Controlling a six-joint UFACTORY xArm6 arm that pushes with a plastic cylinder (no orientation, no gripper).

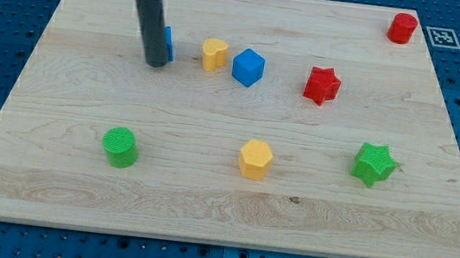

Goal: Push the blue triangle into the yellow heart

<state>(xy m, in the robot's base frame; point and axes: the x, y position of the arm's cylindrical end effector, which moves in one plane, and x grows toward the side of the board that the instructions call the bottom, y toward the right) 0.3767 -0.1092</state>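
My tip (156, 62) (a bare rod, no claw) sat at the triangle's (168, 44) left; next, a rightward push toward the heart (213, 54).

A blue cube (248, 67) sits on the wooden desk (204, 204) a little to the view's right of my tip (156, 62), at about its level. Farther right at that level lies a red star (322, 85), and a red cylinder (403, 28) stands far right and higher, near the desk's top corner. Just below my tip is a green cylinder (119, 147). A yellow hexagon (255, 159) lies below and right, a green star (374, 164) farther right still.
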